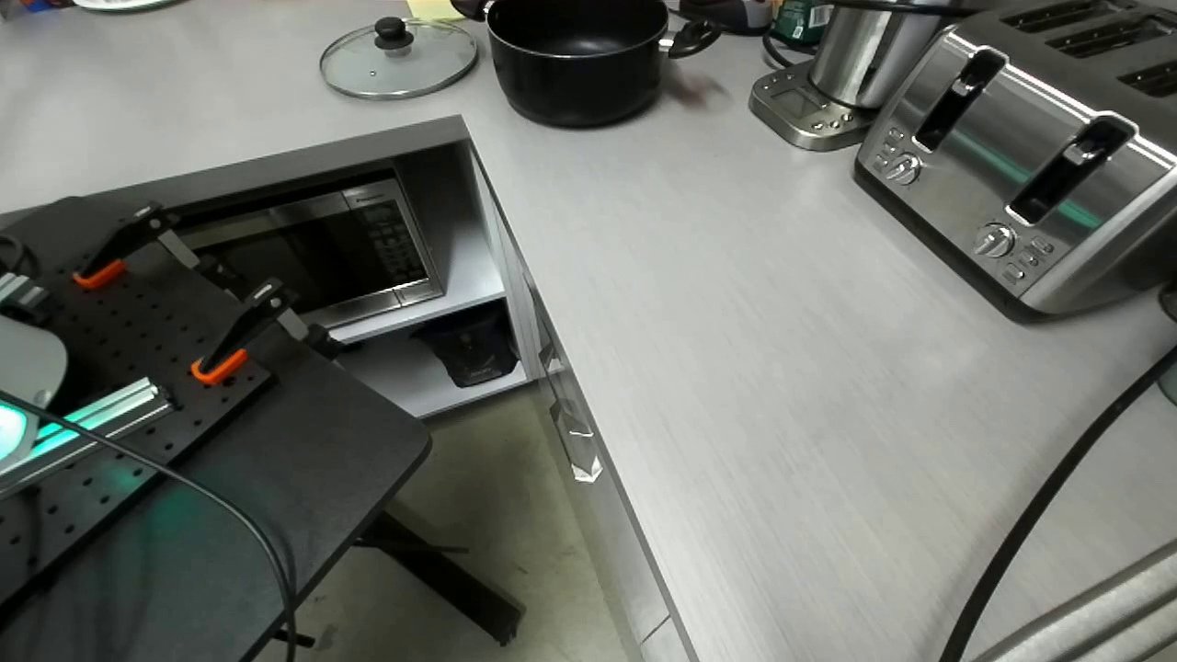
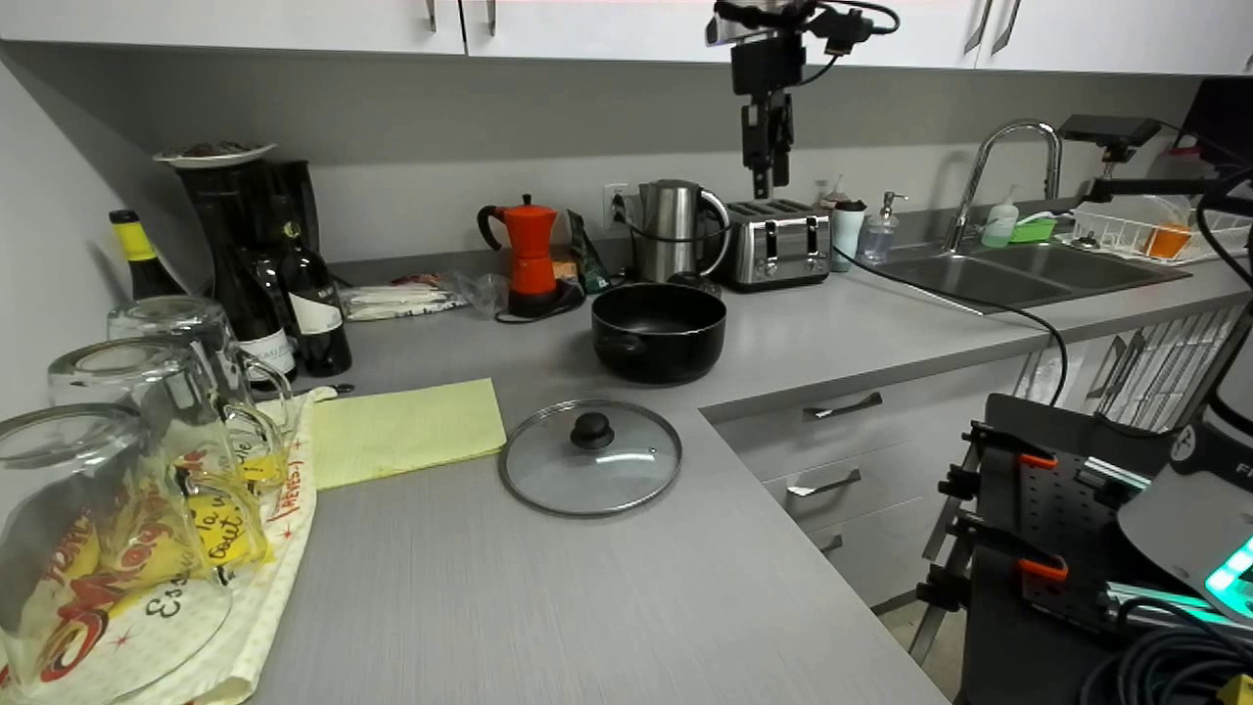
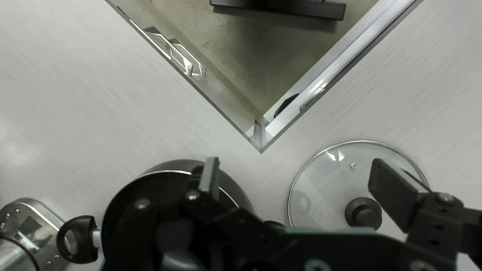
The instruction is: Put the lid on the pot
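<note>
The clear glass lid lies flat on the counter with its dark knob up, in both exterior views (image 1: 423,69) (image 2: 587,480) and in the wrist view (image 3: 331,180). The black pot stands upright and open beside it, in both exterior views (image 1: 579,87) (image 2: 659,352). In the wrist view the pot (image 3: 130,203) is partly hidden behind the left finger. My gripper (image 2: 770,184) hangs high above the counter, apart from both. In the wrist view my gripper (image 3: 299,182) has its fingers wide apart with nothing between them. The right finger overlaps the lid near its knob.
A steel toaster (image 1: 1021,184) and a kettle (image 2: 669,230) stand past the pot. A red moka pot (image 2: 532,255) is behind it. A yellow cloth (image 2: 411,431), glass mugs (image 2: 108,529) and bottles (image 2: 311,313) are beyond the lid. The counter's inner corner (image 3: 261,150) lies near both.
</note>
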Controlling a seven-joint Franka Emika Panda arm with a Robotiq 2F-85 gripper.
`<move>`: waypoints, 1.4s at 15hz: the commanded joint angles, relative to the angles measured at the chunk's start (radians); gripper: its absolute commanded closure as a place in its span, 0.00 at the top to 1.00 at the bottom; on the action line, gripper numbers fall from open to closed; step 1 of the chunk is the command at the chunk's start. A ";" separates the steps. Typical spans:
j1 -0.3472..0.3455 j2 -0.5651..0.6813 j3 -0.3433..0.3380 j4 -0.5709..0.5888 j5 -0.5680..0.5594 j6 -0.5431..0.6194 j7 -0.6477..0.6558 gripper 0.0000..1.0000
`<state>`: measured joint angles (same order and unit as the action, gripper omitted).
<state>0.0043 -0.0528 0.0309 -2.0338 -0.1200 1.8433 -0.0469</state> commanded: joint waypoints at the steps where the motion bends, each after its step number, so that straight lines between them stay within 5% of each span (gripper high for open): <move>1: 0.038 0.185 0.028 0.158 -0.085 -0.032 -0.035 1.00; 10: 0.154 0.512 0.066 0.410 -0.292 -0.060 -0.146 1.00; 21: 0.249 0.826 0.065 0.686 -0.382 -0.131 -0.340 1.00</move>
<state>0.2270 0.6831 0.0978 -1.4577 -0.4721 1.7651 -0.3306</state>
